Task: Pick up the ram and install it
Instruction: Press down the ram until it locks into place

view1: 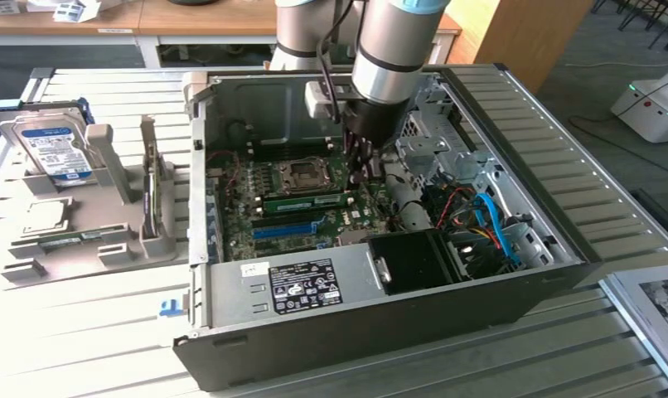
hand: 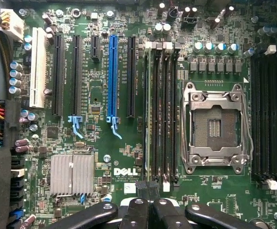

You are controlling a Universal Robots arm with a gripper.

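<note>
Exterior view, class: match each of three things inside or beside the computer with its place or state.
1. ram
2. hard drive
3. gripper

A. standing in the grey rack outside the case
B. shut, above the motherboard
C. on the motherboard, next to the blue slot

Pairs: 1-C, 2-A, 3-B.

Ram [view1: 304, 201]: long thin green stick, sat edge-up in motherboard slot beside processor socket. In wrist view ram [hand: 149, 109] ran straight away from closed fingertips [hand: 149, 189], its near end just beyond them.
</note>
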